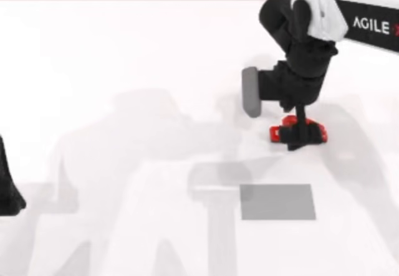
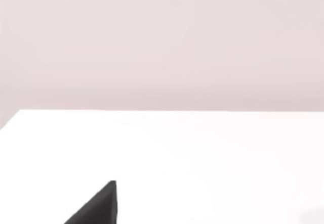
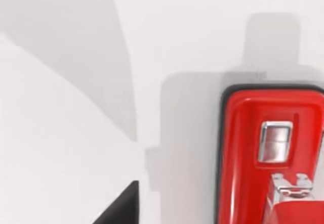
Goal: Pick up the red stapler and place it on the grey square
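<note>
The red stapler (image 1: 315, 131) lies flat on the white table, right of centre, and fills one side of the right wrist view (image 3: 271, 158). My right gripper (image 1: 298, 134) has come down over it from above, open, its dark fingers crossing the stapler's middle. One fingertip (image 3: 125, 208) shows in the wrist view, standing apart from the stapler's edge; the other is out of view. The grey square (image 1: 277, 202) lies flat on the table nearer the front, below and slightly left of the stapler. My left gripper (image 1: 9, 196) is parked at the far left edge.
The white table (image 1: 124, 52) carries only pale irregular shadows of the arms across its middle and front. The right arm's white and black body (image 1: 312, 20) reaches in from the upper right, with a grey pad (image 1: 250, 92) beside its wrist.
</note>
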Action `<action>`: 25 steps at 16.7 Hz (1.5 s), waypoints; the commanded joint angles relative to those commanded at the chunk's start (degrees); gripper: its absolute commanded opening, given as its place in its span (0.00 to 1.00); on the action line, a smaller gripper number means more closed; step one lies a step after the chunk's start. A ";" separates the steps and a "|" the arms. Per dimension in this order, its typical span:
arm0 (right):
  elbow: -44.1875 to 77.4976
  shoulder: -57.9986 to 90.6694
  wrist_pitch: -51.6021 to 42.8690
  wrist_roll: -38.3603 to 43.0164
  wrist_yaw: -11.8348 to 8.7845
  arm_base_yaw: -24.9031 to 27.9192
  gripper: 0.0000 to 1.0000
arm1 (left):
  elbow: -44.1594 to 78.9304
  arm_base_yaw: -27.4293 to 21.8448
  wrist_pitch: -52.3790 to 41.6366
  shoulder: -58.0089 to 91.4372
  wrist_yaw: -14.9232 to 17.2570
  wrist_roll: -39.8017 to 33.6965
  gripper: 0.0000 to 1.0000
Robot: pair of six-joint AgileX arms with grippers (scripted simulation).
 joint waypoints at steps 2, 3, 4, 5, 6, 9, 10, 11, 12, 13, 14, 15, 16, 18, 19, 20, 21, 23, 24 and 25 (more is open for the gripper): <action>0.00 0.00 0.00 0.00 0.00 0.00 0.55 | 0.00 0.00 0.00 0.00 0.00 0.00 1.00; 0.00 0.00 0.00 0.00 0.00 0.00 0.47 | 0.00 0.00 0.00 0.00 0.00 0.00 1.00; 0.00 0.00 0.00 0.00 0.00 0.00 0.40 | 0.00 0.00 0.00 0.00 0.00 0.00 1.00; 0.00 0.00 0.00 0.00 0.00 0.00 0.32 | 0.00 0.00 0.00 0.00 0.00 0.00 1.00; 0.00 0.00 0.00 0.00 0.00 0.00 0.25 | 0.00 0.00 0.00 0.00 0.00 0.00 1.00; 0.00 0.00 0.00 0.00 0.00 0.00 0.02 | 0.00 0.00 0.00 0.00 0.00 0.00 1.00; 0.00 0.00 0.00 0.00 0.00 0.00 0.00 | 0.00 0.00 0.00 0.00 0.00 0.00 1.00; 0.00 0.00 0.00 0.00 0.00 0.00 0.00 | 0.00 0.00 0.00 0.00 0.00 0.00 1.00; 0.00 0.00 0.00 0.00 0.00 0.00 0.00 | 0.00 0.00 0.00 0.00 0.00 0.00 1.00; 0.00 0.00 0.00 0.00 0.00 0.00 0.00 | 0.00 0.00 0.00 0.00 0.00 0.00 1.00; 0.00 0.00 0.00 0.00 0.00 0.00 0.00 | 0.00 0.00 0.00 0.00 0.00 0.00 1.00; 0.00 0.00 0.00 0.00 0.00 0.00 0.00 | 0.00 0.00 0.00 0.00 0.00 0.00 1.00; 0.00 0.00 0.00 0.00 0.00 0.00 0.00 | 0.00 0.00 0.00 0.00 0.00 0.00 1.00; 0.02 -0.05 -0.02 0.05 0.00 -0.17 0.00 | 0.00 0.00 0.00 0.00 0.00 0.00 1.00; 0.20 -0.04 -0.20 0.01 0.00 -0.13 0.00 | 0.00 0.00 0.00 0.00 0.00 0.00 1.00; 0.96 -0.05 -0.97 -0.11 0.00 -0.03 0.00 | 0.00 0.00 0.00 0.00 0.00 0.00 1.00; 2.34 -0.13 -2.34 -0.21 -0.01 0.06 0.00 | 0.00 0.00 0.00 0.00 0.00 0.00 1.00; 6.53 -0.47 -6.74 -0.24 -0.05 0.11 0.00 | 0.00 0.00 0.00 0.00 0.00 0.00 1.00; 8.94 -0.68 -9.64 -0.22 -0.06 0.12 0.00 | 0.00 0.00 0.00 0.00 0.00 0.00 1.00; 11.37 -0.91 -12.73 -0.21 -0.06 0.14 0.00 | 0.00 0.00 0.00 0.00 0.00 0.00 1.00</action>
